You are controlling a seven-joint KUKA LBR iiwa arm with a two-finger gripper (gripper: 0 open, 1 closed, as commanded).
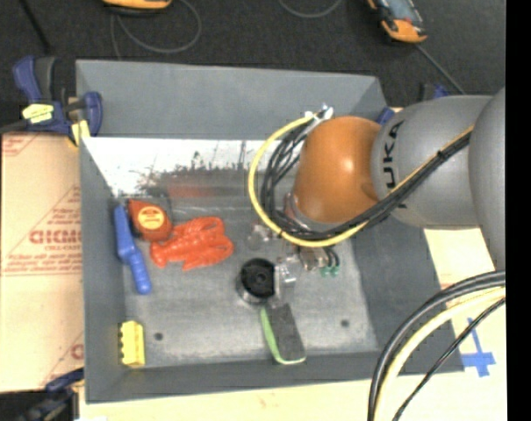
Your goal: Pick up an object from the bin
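A black disc lies in the bin, just left of the jaws, near a red lobster toy. The arm's orange cover hides the jaws, so I cannot tell how far open they are.

A small black round thing, like a cap with a darker hollow in its middle, lies flat on the floor of the bin, just below the frame's centre and just left of the tool. A long grey strip with a green edge lies just below it, and a red claw-shaped toy lies to its upper left.
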